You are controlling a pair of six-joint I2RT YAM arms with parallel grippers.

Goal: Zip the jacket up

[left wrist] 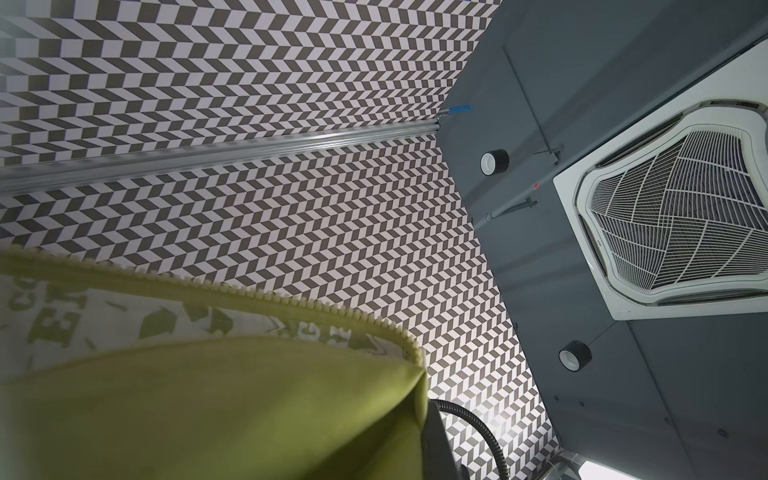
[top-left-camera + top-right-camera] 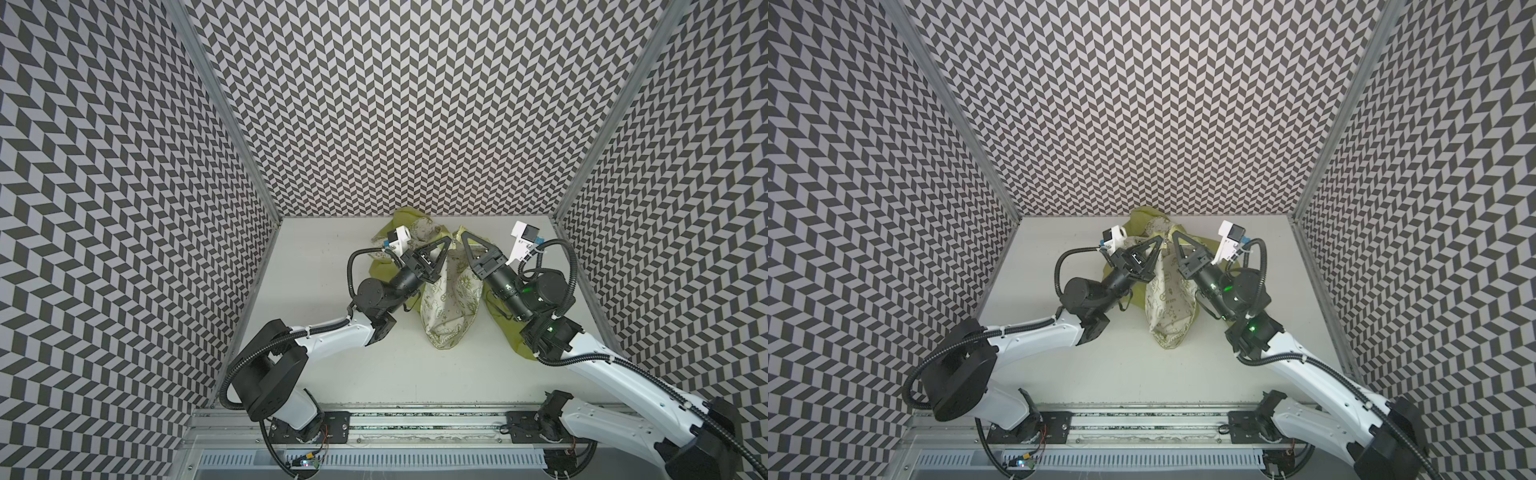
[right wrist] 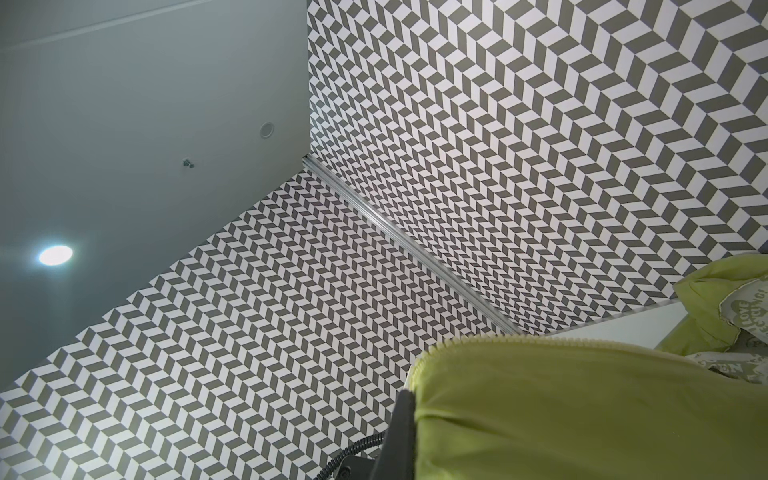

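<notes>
The jacket [image 2: 449, 307] hangs opened between my two grippers in both top views, with its cream lining printed in green facing the camera and its lower end on the table. Its hood [image 2: 1144, 222] lies by the back wall. My left gripper [image 2: 448, 241] is shut on the jacket's left front edge, and my right gripper [image 2: 462, 235] is shut on the right front edge; the two tips nearly meet. In the left wrist view green fabric [image 1: 208, 395] and a row of zipper teeth [image 1: 291, 299] fill the near side. The right wrist view shows the same: fabric [image 3: 582, 407] and teeth [image 3: 519, 341].
The white table [image 2: 332, 365] is boxed in by chevron-patterned walls [image 2: 407, 124] on three sides. A metal rail [image 2: 415, 419] carrying both arm bases runs along the front edge. Both arms reach inward over the middle of the table.
</notes>
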